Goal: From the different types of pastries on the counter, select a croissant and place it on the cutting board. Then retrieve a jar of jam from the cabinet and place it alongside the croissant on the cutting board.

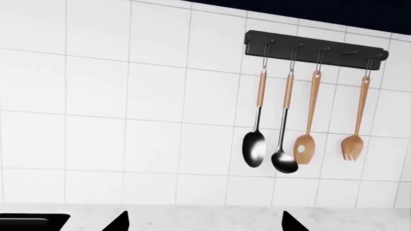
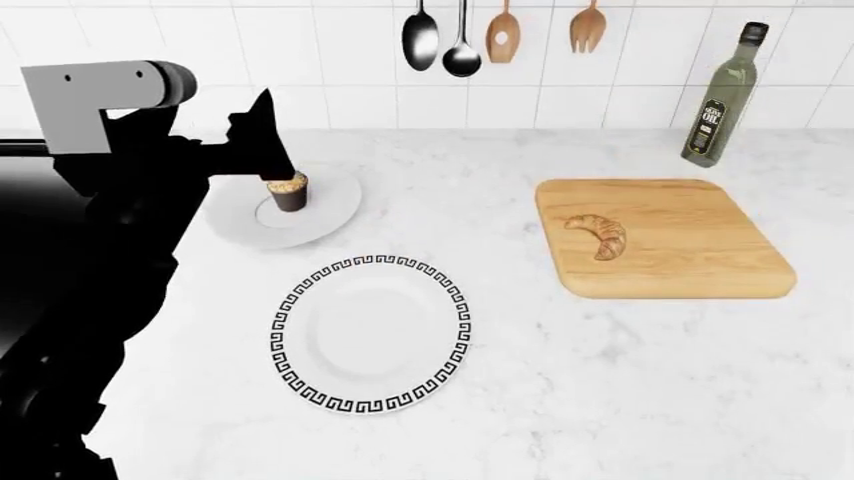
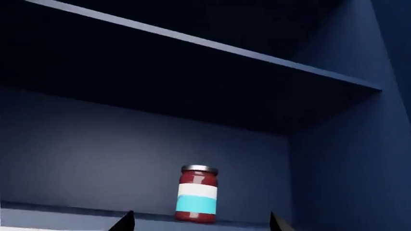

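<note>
Reaching into the dark blue cabinet, we aim our wide-open right hand [image 3: 199,222] at the red jam jar [image 3: 196,194]; the golden croissant [image 2: 598,236] lies mid-left on the tan wooden board [image 2: 694,262].

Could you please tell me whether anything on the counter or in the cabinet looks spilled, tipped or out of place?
Nothing stands out. The small golden-brown croissant lies flat on the light tan wooden cutting board, the tall dark green oil bottle stands upright, and the red jam jar sits upright on its dark blue cabinet shelf.
</note>
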